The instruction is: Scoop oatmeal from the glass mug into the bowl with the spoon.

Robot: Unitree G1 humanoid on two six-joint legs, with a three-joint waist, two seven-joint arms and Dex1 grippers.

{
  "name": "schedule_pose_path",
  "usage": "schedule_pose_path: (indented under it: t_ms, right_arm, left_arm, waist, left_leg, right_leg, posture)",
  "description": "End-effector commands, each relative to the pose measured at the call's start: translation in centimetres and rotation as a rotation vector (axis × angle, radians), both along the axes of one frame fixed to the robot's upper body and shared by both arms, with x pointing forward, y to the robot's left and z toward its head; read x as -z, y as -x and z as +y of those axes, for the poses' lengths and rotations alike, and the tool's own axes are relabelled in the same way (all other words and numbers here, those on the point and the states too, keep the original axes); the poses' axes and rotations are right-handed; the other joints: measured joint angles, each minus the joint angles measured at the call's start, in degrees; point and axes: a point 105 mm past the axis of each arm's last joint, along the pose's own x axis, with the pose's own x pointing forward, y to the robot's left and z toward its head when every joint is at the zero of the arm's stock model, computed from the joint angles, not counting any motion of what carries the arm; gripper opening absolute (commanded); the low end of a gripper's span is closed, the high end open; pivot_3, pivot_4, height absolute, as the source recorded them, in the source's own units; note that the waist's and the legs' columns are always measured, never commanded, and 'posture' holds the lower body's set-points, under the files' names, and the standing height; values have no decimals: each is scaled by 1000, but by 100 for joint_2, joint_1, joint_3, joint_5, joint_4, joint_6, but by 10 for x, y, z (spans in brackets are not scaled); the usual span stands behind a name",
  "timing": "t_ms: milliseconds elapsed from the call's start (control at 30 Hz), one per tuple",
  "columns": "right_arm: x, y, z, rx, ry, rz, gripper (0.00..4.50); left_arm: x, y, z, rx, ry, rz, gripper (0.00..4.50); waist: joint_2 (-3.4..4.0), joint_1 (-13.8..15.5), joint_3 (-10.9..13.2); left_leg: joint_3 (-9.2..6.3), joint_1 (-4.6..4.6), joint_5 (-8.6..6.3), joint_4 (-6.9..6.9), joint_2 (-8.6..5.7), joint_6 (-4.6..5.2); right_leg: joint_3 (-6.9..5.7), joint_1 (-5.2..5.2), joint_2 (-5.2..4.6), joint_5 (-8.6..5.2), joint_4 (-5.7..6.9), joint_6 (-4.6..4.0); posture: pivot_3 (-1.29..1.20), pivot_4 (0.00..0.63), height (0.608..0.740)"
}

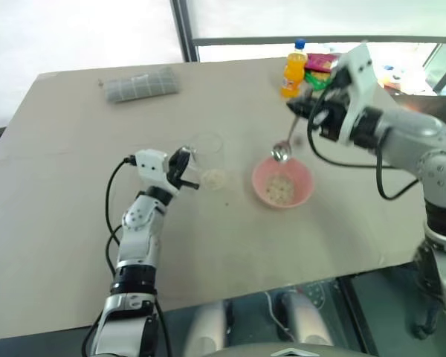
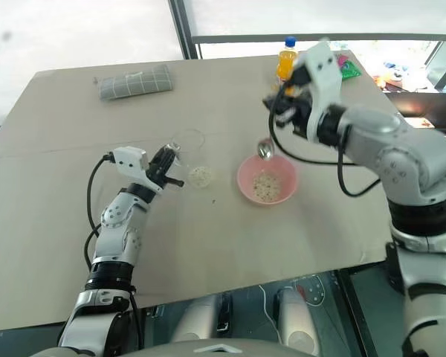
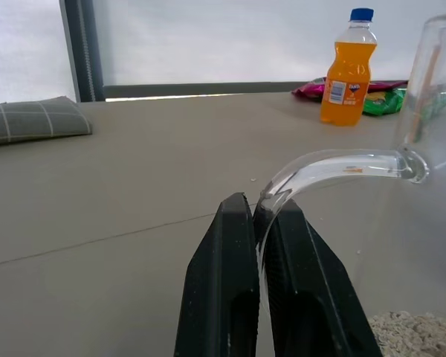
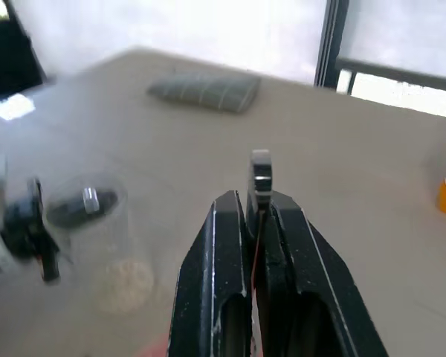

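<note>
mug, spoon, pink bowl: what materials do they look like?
Glass mug: clear, colourless, likely glass; the table shows through its wall and handle.
Spoon: shiny silver, mirror-like glints, looks like polished metal.
Bowl: smooth pink with a soft sheen; plastic or glazed ceramic, can't tell which.

A pink bowl (image 1: 282, 185), orange bottle (image 1: 293, 69) with blue cap, and grey, seemingly checked cloth (image 1: 141, 85).

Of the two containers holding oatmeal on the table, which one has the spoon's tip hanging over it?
The pink bowl. The spoon, pinched in the right gripper, hangs over its rim, while the glass mug stands apart, held by its handle in the left gripper.
</note>
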Motion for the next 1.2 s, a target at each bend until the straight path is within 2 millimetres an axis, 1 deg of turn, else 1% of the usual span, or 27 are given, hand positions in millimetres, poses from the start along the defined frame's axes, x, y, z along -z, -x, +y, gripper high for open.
schedule_pose_path:
  t_ms: [33,100,167,333,467,567,633,700,733,867,967,1100,1167,1200]
  right_arm:
    - [-35,3,3,-25,-191,-8,0]
    - [-41,2,15,-57,-242,10,0]
    - [-40,1,29,-87,-267,28,0]
    - [-16,-8,54,-114,-262,84,0]
    - [-6,-5,70,-163,-249,105,0]
    - [10,-2,82,-193,-188,122,0]
    - [15,-1,86,-200,-170,125,0]
    - [19,-4,86,-178,-139,106,750]
    - [19,-5,86,-169,-134,96,1027]
    - [10,-11,84,-136,-173,62,2696]
    - [6,-14,79,-119,-181,36,2696]
    - [6,-16,73,-98,-181,27,2696]
    - [7,-17,70,-91,-181,26,2728]
    - [8,-17,69,-89,-180,25,2728]
  left_arm:
    - [-7,0,-4,4,-3,-27,70]
    - [-7,-1,-7,10,-3,-28,70]
    - [-7,-1,-10,24,-6,-30,70]
    - [-5,-2,-15,35,-2,-24,70]
    - [-6,-2,-16,36,-1,-26,70]
    - [-6,-3,-14,26,-2,-27,70]
    - [-6,-3,-13,19,-2,-27,70]
    - [-6,-3,-13,19,0,-25,0]
    - [-6,-3,-13,20,1,-25,0]
    - [-5,-3,-13,23,7,-22,0]
    - [-5,-3,-12,26,10,-21,0]
    - [-6,-3,-13,37,10,-27,0]
    - [-6,-3,-13,40,5,-30,714]
    - [-6,-2,-13,43,5,-30,732]
  waist:
    - [0,2,0]
    - [0,4,0]
    - [0,5,0]
    - [0,4,0]
    - [1,-4,0]
    - [1,-7,0]
    - [0,-10,0]
    - [1,-11,0]
    - [1,-11,0]
    - [1,-12,0]
    - [1,-10,0]
    - [1,-10,0]
    - [1,-11,0]
    - [1,-13,0]
  left_leg:
    - [-2,0,0,-1,0,0]
    - [-1,-1,0,-2,-1,0]
    - [1,-3,0,-3,-5,0]
    - [1,-5,0,-2,-17,0]
    - [0,-5,0,-2,-20,0]
    - [-2,-5,0,-2,-20,0]
    - [-2,-5,0,-2,-20,0]
    - [-3,-5,0,-2,-20,0]
    - [-2,-5,0,-2,-21,0]
    - [-3,-4,0,-2,-22,0]
    - [-3,-4,0,-2,-22,0]
    - [-2,-4,0,-2,-22,0]
    - [-2,-4,0,-2,-22,0]
    - [-2,-4,0,-2,-22,0]
  right_leg:
    - [-1,0,1,0,1,0]
    - [-4,1,1,0,0,0]
    - [-4,1,0,0,0,0]
    - [-4,1,-2,0,-1,0]
    - [-5,1,-2,0,0,0]
    - [-6,1,-2,0,0,0]
    - [-6,1,-2,0,0,0]
    - [-6,1,-2,0,0,0]
    - [-6,0,-1,0,1,0]
    - [-6,1,-1,0,1,1]
    - [-7,0,-1,0,1,0]
    - [-7,1,-1,0,1,0]
    - [-7,1,-1,0,1,0]
    - [-7,1,-1,0,1,0]
  posture:
    - [0,150,740]
    - [0,150,740]
    - [0,150,740]
    - [0,150,740]
    - [0,150,740]
    - [0,150,740]
    - [0,150,740]
    - [0,150,740]
    - [0,150,740]
    - [0,150,740]
    - [0,150,740]
    - [0,150,740]
    - [0,150,740]
    - [0,150,740]
